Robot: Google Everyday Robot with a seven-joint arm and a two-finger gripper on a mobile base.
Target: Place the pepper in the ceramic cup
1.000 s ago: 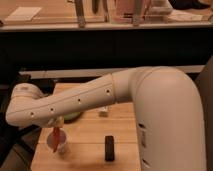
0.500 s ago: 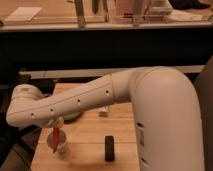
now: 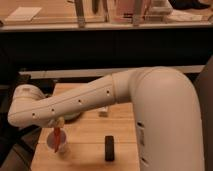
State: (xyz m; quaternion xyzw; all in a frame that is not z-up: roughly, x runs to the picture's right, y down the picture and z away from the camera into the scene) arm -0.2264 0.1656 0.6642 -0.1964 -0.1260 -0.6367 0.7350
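The pepper [image 3: 57,135] is seen standing point-down under the near end of the white arm [image 3: 85,102], in the ceramic cup [image 3: 55,144], which stands at the front-left of the wooden tabletop [image 3: 95,132]; its tip appears to be inside the cup. The gripper [image 3: 58,123] is placed just under the arm's end, above the cup; it is judged to have let go of the pepper, since its fingers have opened and the pepper stands in the cup, which bears it.

For the step to be done well, the pepper should be left resting within the cup's rim now that it is let go; a careless move of the gripper could make the slender pepper tip over the edge, or knock the light cup.

Much is hidden: the fingers themselves are barely made out under the arm; the green bowl [image 3: 75,116] behind is mostly covered by the arm; the cup's inside cannot be seen; the black bar [image 3: 109,148] lies well apart to the right; a small pale object [image 3: 103,112] near the arm cannot be identified.
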